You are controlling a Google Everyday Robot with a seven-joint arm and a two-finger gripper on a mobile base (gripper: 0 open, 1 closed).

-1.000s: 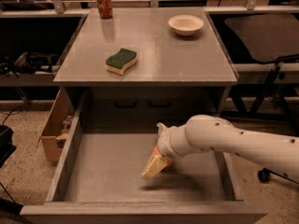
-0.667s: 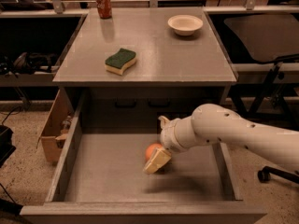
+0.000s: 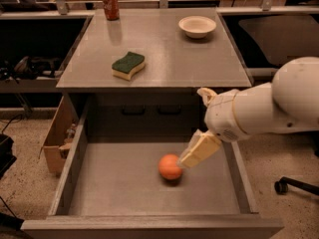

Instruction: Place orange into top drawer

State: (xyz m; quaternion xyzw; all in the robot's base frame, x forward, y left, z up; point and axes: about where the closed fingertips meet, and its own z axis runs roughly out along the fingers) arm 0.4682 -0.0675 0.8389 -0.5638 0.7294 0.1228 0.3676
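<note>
The orange [image 3: 170, 167] lies in the top drawer [image 3: 70, 176] just beside the gripper [image 3: 198, 152], jaws released; we judge only a clean upward retract remains.

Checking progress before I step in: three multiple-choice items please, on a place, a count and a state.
1. The orange lies: A in the drawer; B on the cabinet top; C on the ground.
2. Things on the cabinet top: A one; B five; C three.
3. The drawer is: A shut; B open; C removed.
Answers: A, it rests on the drawer floor, the gripper just right of it; C, can, sponge and bowl; B, its floor shows.
</note>
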